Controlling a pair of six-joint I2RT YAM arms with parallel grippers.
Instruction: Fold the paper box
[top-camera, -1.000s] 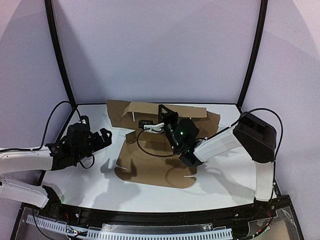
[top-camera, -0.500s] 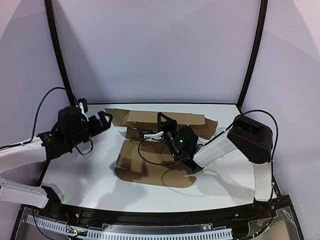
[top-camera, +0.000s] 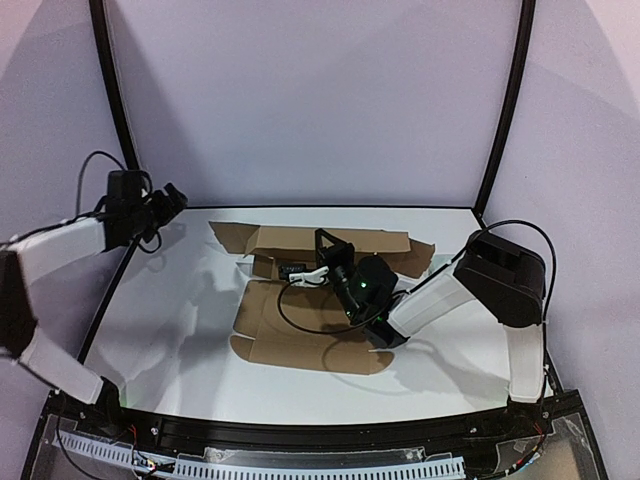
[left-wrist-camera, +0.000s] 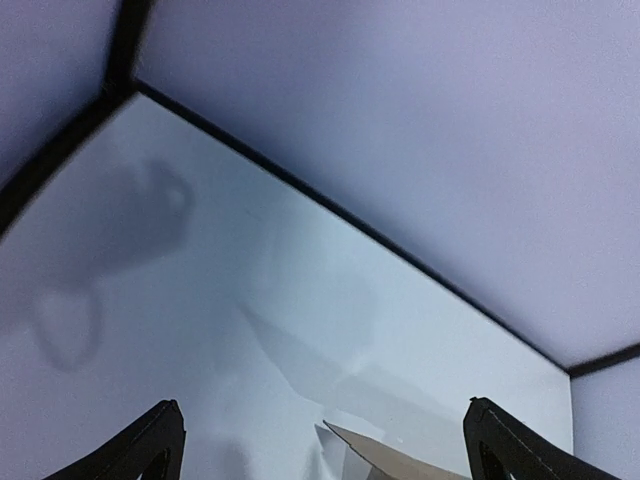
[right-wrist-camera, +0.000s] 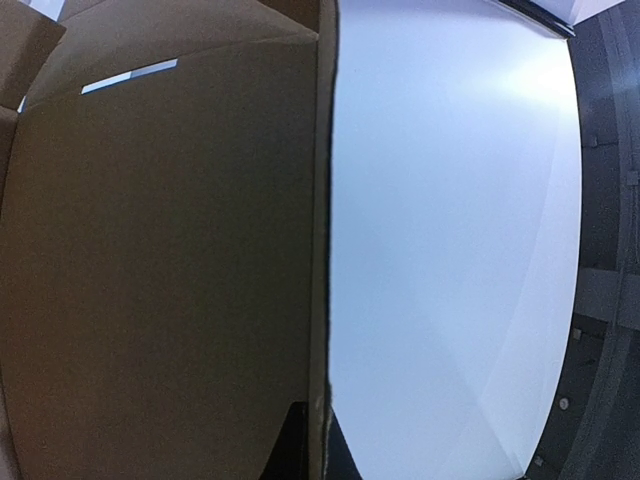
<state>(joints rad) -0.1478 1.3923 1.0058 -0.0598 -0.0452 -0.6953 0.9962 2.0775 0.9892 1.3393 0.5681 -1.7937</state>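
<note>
paper box (top-camera: 300, 335) at the centre of the table (top-camera: 170, 340), partly folded, far wall upright. right gripper (top-camera: 326, 242) clamped on an upright cardboard edge. left gripper (top-camera: 170, 200) held high at far left, fingers (left-wrist-camera: 155, 445) apart, empty.

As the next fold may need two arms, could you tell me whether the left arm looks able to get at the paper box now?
Probably yes: the left gripper hangs near the far left corner, fingers open and empty, with only bare table between it and the paper box.
</note>
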